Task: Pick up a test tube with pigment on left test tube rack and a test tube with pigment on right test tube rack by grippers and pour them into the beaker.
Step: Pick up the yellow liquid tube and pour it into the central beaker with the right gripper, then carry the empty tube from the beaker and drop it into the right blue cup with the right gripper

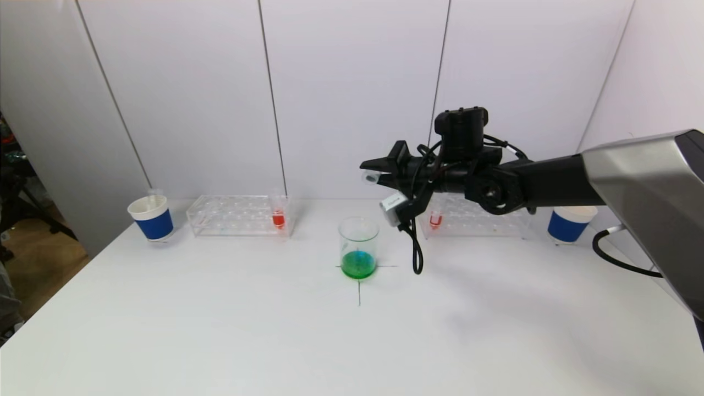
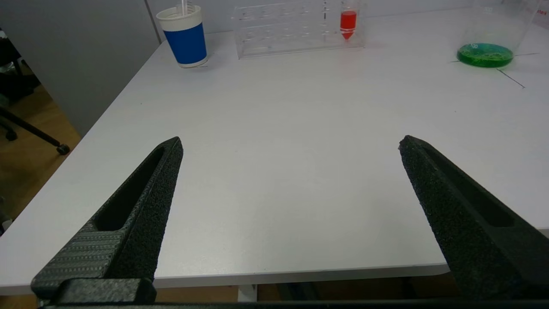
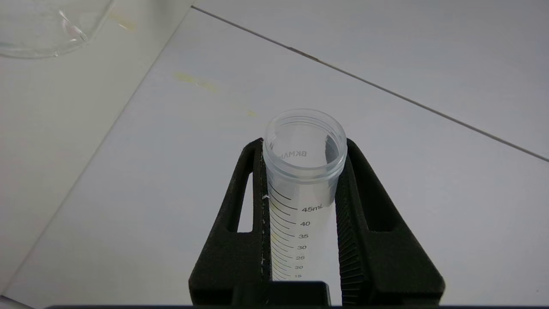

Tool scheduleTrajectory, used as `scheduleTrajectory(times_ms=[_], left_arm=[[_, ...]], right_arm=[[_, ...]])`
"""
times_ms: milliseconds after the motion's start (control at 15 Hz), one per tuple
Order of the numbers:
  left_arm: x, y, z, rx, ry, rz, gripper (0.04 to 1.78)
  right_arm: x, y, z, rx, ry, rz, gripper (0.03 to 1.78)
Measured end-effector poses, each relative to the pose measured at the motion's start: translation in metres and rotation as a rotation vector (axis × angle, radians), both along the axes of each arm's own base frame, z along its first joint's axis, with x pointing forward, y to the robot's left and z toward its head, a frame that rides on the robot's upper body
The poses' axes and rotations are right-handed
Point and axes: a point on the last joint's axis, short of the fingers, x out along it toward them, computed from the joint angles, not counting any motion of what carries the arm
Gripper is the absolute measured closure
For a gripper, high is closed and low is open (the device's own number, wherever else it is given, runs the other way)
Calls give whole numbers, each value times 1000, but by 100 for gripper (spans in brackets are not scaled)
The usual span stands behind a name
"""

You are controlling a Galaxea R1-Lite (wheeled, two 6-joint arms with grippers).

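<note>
Left blue cup far left of the table, well off from any claw; next the left rack with one red-filled tube at its inner end, untouched. Left gripper hangs well above the near table edge, fingers spread wide, nothing between them; red tube and rack sit well ahead of it, far side of the table. Beaker at the centre cross mark, green liquid in the bottom. Right gripper sits above the beaker and slightly to its right, pinching a test tube tipped about level, mouth toward the left; tube looks empty in the wrist view, so this pour is probably done. Beyond the arm, right rack with another red tube, then the right blue cup. Risks: leftover drops could fall on the table beside the beaker as the tube mouth is not squarely over the rim; grip is near the tube's top, so a swing back could let it slip; dangling cable hangs just beside the beaker and could clip it.
</note>
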Motion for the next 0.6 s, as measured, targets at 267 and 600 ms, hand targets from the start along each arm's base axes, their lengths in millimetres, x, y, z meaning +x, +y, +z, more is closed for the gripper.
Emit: scheduleTrajectory(times_ms=[267, 600], left_arm=[[0, 0, 0, 0, 0, 0, 6], [0, 0, 0, 0, 0, 0, 6]], right_arm=[[0, 0, 3, -13, -64, 7, 132], [-3, 1, 3, -12, -55, 10, 132]])
